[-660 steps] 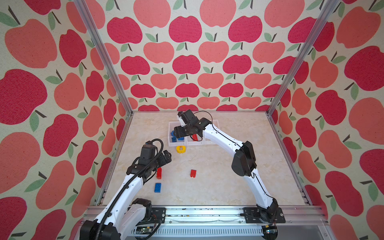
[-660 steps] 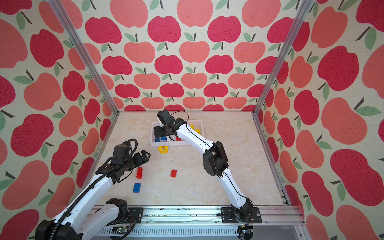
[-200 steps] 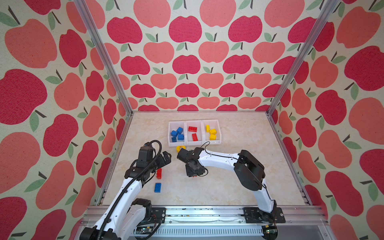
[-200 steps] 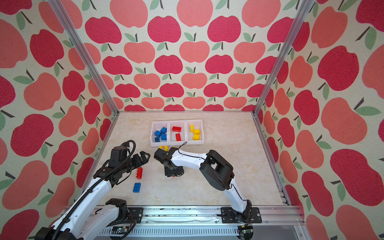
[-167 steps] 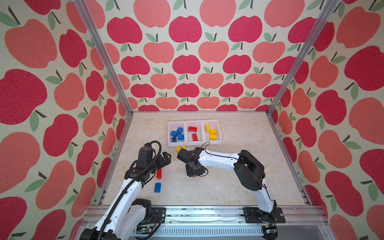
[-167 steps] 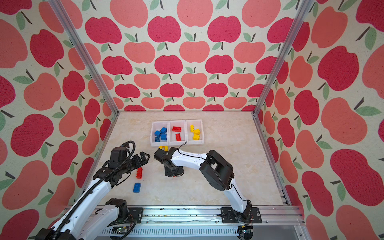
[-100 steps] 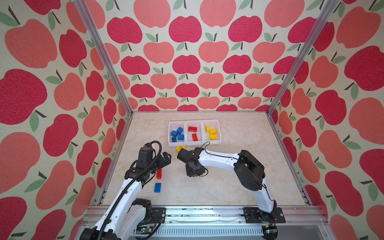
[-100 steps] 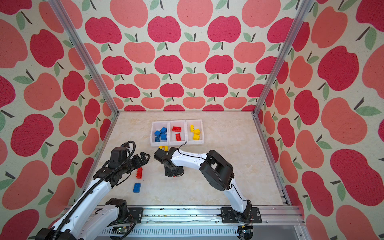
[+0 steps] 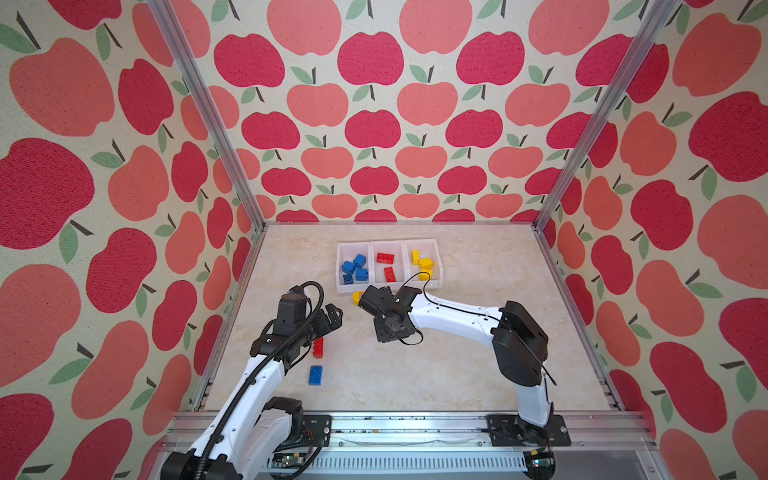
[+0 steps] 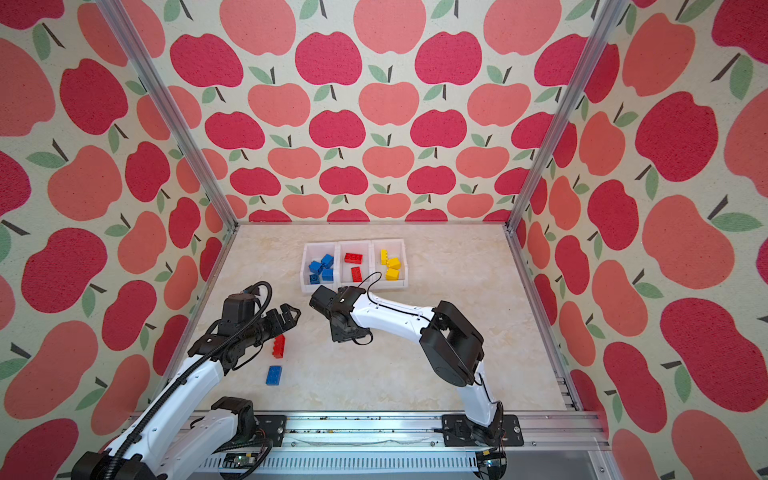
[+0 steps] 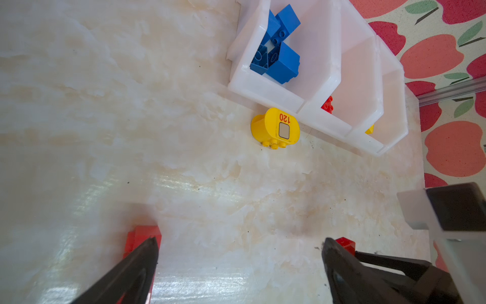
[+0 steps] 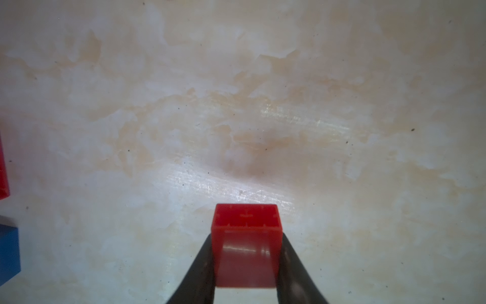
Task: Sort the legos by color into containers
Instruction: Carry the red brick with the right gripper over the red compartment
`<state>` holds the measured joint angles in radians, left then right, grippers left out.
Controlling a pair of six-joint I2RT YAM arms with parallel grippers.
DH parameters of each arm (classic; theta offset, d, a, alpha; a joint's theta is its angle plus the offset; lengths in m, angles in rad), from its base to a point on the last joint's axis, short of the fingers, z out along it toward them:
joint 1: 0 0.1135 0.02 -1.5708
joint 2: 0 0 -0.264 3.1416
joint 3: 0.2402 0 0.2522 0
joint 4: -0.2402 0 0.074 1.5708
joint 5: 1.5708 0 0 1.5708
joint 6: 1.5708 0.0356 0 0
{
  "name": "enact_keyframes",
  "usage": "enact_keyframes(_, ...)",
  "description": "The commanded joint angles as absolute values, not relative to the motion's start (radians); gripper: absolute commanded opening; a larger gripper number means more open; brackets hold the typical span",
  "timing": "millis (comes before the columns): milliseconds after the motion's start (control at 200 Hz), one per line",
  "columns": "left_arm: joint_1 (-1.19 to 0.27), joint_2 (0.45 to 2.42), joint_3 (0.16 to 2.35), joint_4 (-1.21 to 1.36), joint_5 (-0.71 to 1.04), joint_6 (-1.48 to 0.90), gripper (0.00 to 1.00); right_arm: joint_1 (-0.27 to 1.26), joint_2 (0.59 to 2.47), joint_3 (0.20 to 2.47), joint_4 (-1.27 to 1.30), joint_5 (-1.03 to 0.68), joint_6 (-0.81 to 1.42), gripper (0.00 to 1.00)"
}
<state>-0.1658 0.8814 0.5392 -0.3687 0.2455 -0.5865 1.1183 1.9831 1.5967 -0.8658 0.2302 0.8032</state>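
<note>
Marble tabletop (image 9: 436, 374): right jaws clamp 1 red brick (image 12: 246, 244); left jaws spread wide.

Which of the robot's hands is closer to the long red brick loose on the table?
Left. The open left hand hovers just beside the long red brick; the right hand, gripping a small red brick, is farther off, mid-table.

Long red brick (image 11: 143, 234) half hidden behind left gripper (image 11: 240, 244) finger; blue brick (image 12: 9, 252) cut off at right wrist view's edge.

Marble tabletop (image 9: 457, 374): containers (image 9: 371, 266), loose legos (image 9: 316, 375).
</note>
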Motion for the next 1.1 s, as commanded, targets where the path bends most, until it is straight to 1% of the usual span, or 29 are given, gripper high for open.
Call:
enact_keyframes(0,-0.161,0.893,0.535,-0.353,0.262,-0.588,0.99,1.073,1.947,1.636,-0.862,0.300,0.703,0.30)
enact_keyframes(260,-0.161,0.905,0.555,-0.364,0.258,-0.583,0.99,0.976,1.971,1.697,-0.736,0.324,0.511,0.31)
enact_keyframes(570,-0.162,0.907,0.554,-0.368,0.259,-0.591,0.99,0.882,2.084,1.839,-0.633,0.310,0.368,0.31)
enact_keyframes(895,-0.164,0.911,0.566,-0.375,0.256,-0.590,0.99,0.814,2.251,2.061,-0.678,0.342,0.288,0.32)
enact_keyframes(1096,-0.164,0.911,0.568,-0.377,0.252,-0.591,0.99,0.787,2.329,2.143,-0.716,0.348,0.272,0.32)
